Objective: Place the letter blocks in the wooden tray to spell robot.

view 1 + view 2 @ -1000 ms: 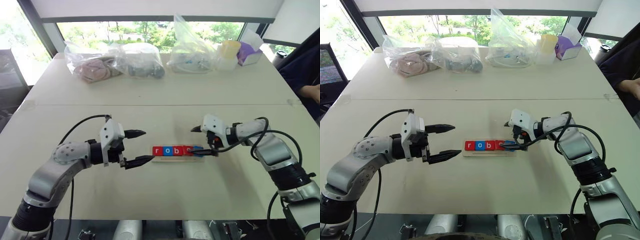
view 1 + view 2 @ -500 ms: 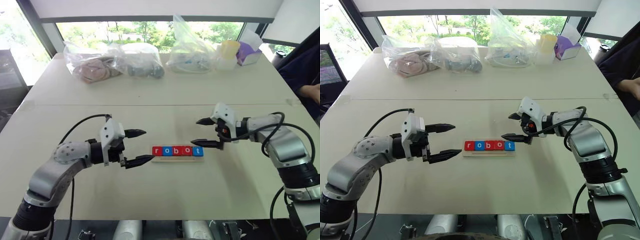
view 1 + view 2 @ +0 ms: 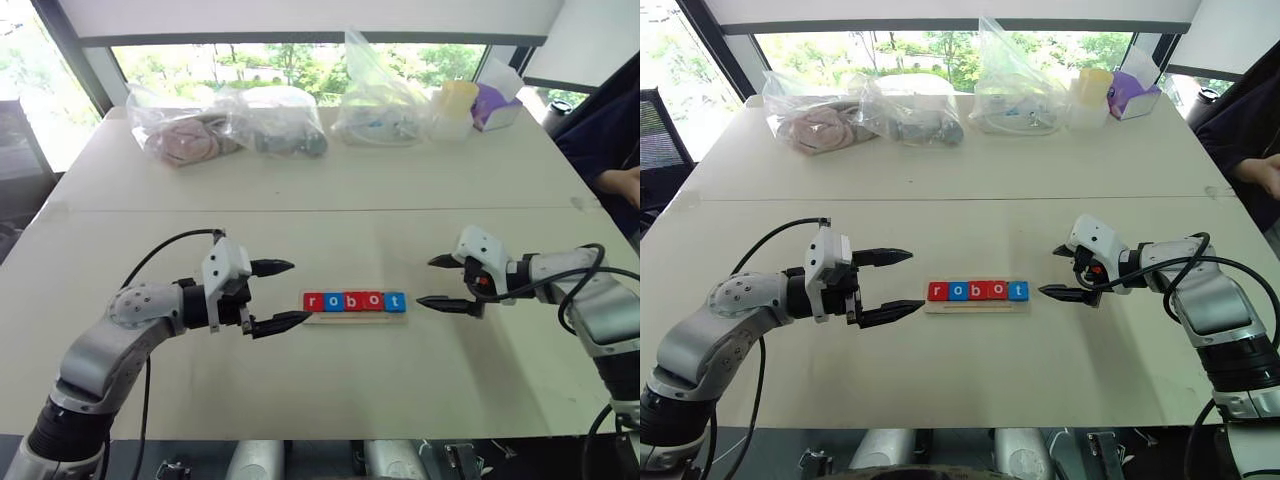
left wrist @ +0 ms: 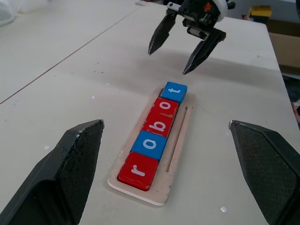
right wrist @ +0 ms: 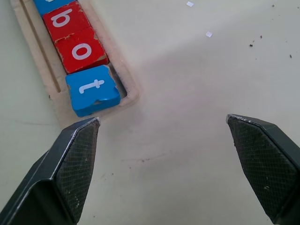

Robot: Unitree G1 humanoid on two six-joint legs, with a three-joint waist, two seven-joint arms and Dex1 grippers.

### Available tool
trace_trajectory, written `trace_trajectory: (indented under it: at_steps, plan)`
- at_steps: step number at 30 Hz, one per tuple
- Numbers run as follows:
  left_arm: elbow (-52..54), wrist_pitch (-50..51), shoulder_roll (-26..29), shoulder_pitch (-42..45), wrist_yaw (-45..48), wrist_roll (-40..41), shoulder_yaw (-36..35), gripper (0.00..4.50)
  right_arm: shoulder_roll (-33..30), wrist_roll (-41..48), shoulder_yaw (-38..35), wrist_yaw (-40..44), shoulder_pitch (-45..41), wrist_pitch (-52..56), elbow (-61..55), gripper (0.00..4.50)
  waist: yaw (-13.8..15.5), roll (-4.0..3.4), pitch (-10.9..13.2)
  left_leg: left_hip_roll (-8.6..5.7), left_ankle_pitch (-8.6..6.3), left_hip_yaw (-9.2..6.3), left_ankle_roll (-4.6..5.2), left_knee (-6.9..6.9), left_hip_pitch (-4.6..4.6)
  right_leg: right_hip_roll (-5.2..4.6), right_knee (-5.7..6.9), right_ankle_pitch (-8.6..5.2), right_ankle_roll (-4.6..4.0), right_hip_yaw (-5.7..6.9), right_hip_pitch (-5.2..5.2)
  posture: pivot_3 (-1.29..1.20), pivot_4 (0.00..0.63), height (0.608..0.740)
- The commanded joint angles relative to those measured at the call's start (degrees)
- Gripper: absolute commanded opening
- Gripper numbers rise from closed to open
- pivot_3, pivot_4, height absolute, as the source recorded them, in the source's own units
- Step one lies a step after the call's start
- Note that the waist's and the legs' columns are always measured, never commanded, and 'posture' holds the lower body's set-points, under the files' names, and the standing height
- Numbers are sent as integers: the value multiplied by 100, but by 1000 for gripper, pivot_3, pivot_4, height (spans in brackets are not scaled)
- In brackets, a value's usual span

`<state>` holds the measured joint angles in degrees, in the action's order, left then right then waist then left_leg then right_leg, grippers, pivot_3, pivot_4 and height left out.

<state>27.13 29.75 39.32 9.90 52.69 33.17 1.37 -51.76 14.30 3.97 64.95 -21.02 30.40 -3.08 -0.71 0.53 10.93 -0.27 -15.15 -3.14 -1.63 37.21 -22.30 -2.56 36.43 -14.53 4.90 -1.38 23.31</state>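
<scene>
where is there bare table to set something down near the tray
Bare patches: the near strip between the long pale-wood tray and the table's front edge, and the wide band between the tray and the clear plastic bags along the far edge. Crowded: the tray's two ends, with the left gripper and right gripper open beside them.

A wide pale cream table [image 3: 330, 390] carries a long pale-wood tray [image 3: 355, 316] at its middle and clear plastic bags [image 3: 235, 125] along its far edge.
</scene>
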Motion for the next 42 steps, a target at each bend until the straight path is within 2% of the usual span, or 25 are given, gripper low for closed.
trace_trajectory:
  at_steps: [1,8,22,29,42]
  plan:
    - [89,-58,-5,71,21,5,-17,4500,38,-13,-42,-51,15,-143,-111,4449,7,0,0,0,0,0,0,0,0,-1,0,0,0,0,0,0,150,740]
    - [228,-7,8,14,-35,48,-36,4500,183,-268,188,-113,-34,-500,134,4449,4,0,0,-1,0,-1,0,1,-1,-1,-1,0,0,0,0,0,150,740]
    - [288,74,-18,18,-124,95,-78,4500,345,-301,363,-55,-228,-518,106,4449,4,0,0,-1,0,-2,0,1,-1,-1,0,0,0,0,0,0,150,740]
    - [331,163,51,-91,-175,131,-187,4500,-3,-246,44,39,-216,-484,53,4449,8,0,0,-1,0,-1,0,1,-1,-2,0,0,0,0,0,0,150,740]
    - [820,594,661,-983,-178,679,-1216,4500,-1146,1091,-962,965,567,465,-1583,4449,8,-2,0,2,0,-3,0,1,0,-3,-1,-10,-17,1,-1,0,150,740]
